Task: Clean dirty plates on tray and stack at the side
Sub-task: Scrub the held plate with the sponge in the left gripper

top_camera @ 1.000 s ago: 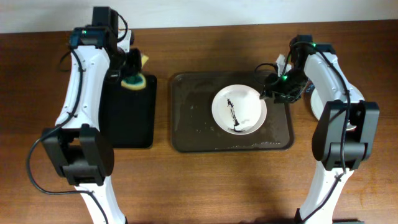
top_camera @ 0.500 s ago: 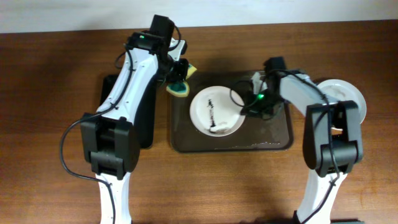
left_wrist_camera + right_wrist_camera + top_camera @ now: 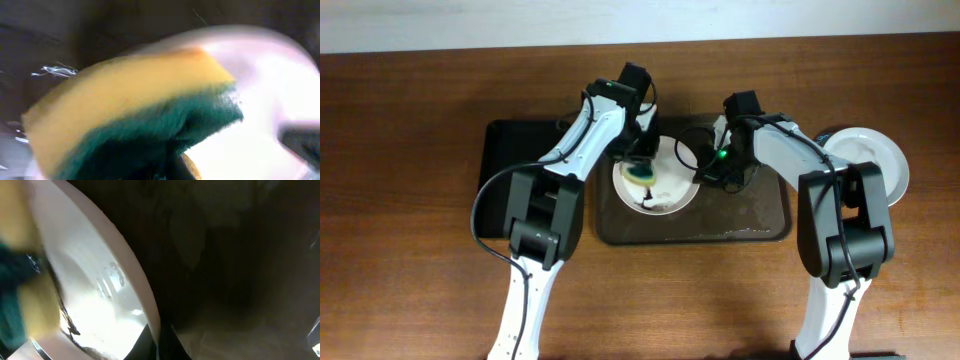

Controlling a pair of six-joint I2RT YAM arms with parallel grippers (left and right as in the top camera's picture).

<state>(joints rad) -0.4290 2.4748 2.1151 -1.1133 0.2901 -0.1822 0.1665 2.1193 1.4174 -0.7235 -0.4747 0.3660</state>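
Note:
One white plate lies at the left end of the brown tray, with a black streak near its front rim. My left gripper is shut on a yellow-and-green sponge, which it presses yellow side down onto the plate. The left wrist view shows the sponge large and blurred over the white plate. My right gripper is shut on the plate's right rim. In the right wrist view its fingertips pinch the rim of the plate, with the streak beside the sponge.
A second white plate sits on the table to the right of the tray, partly under my right arm. A narrower black tray lies to the left of the brown one. Water drops glisten on the brown tray's floor.
My left arm carried the sponge from the black tray across onto the plate. My right gripper closed on the plate's rim, and the plate slid left along the tray.

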